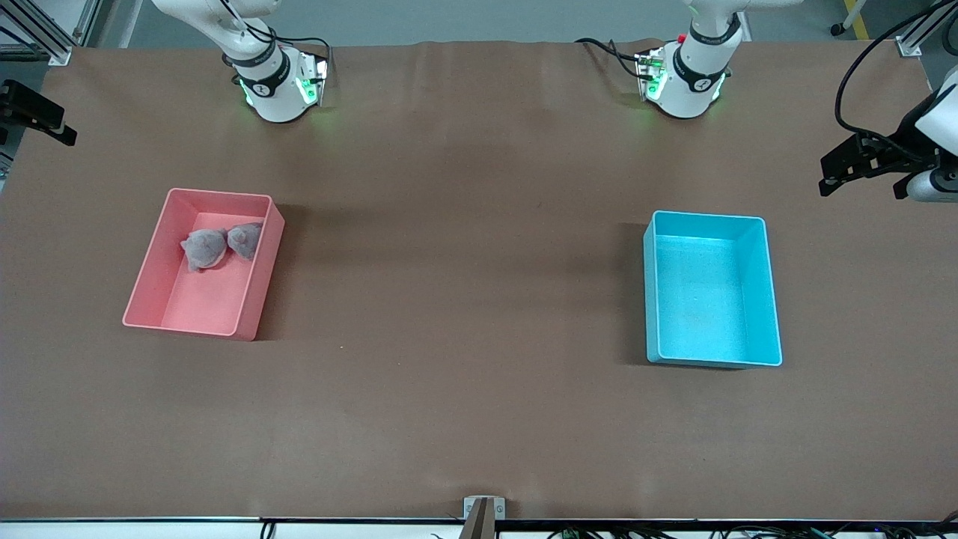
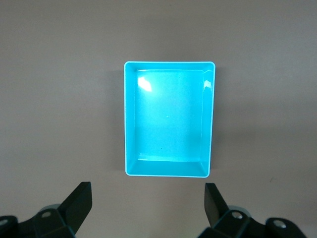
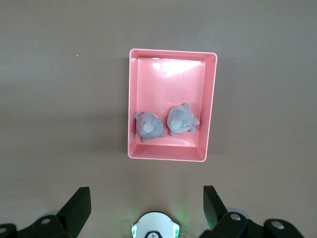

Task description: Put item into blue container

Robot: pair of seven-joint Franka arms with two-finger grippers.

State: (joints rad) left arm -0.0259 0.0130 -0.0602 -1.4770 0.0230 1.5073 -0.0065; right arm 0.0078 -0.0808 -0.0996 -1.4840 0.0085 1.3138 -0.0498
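Note:
The blue container (image 1: 709, 299) is a bright cyan bin with nothing in it, standing toward the left arm's end of the table. In the left wrist view the blue container (image 2: 168, 119) lies far below, and my left gripper (image 2: 147, 203) hangs high over the bare table beside it, open and holding nothing. Two grey plush items (image 1: 203, 248) (image 1: 245, 239) lie side by side in the pink bin (image 1: 187, 307). My right gripper (image 3: 146, 206) is open high above the table, over the ground between its own base and the pink bin (image 3: 168, 84), with both plush items (image 3: 148, 125) (image 3: 182, 119) in view. Both grippers show in the front view.
Brown table surface spans between the two bins. The right arm's base (image 1: 273, 82) and the left arm's base (image 1: 685, 78) stand along the edge farthest from the front camera. The right gripper (image 1: 34, 112) and the left gripper (image 1: 876, 161) overhang the table's ends.

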